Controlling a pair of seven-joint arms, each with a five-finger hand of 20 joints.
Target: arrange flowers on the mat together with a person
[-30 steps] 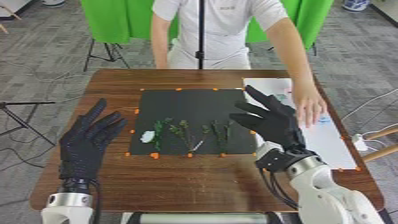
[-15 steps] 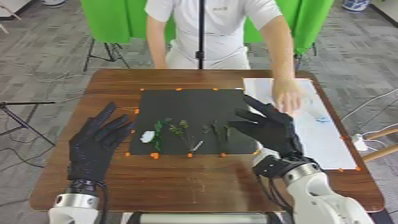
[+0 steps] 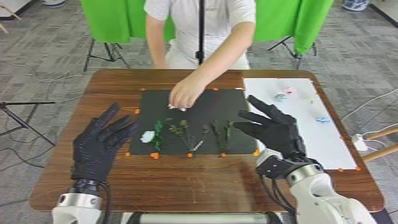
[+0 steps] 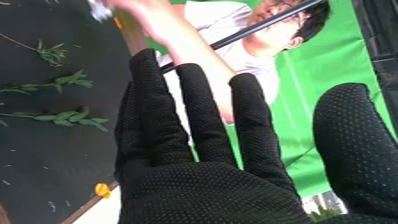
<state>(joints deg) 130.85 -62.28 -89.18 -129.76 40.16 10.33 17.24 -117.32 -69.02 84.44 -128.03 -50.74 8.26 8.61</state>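
Observation:
In the head view my left hand (image 3: 91, 155) is open over the table's left part, beside the black mat (image 3: 204, 98). My right hand (image 3: 277, 134) is open over the mat's right edge and the white sheet; in the right wrist view the same hand (image 4: 209, 192) has straight fingers and holds nothing. A person's hand (image 3: 187, 92) pinches a small whitish flower (image 3: 179, 107) above the mat's upper middle. On the mat lie a white flower (image 3: 147, 136), a leafy green stem (image 3: 158, 134) and several thin green sprigs (image 3: 184, 131).
On the white sheet (image 3: 302, 150) at the right lie a pink flower (image 3: 290, 90), a pale green one (image 3: 280, 97) and a blue one (image 3: 322, 119). Orange tape pieces (image 3: 155, 156) mark the mat's border. The person's forearm reaches across the table's far edge.
The person's hand has moved from the white sheet leftward to above the mat, now with a whitish flower. My left hand has shifted slightly; my right hand has stayed nearly in place.

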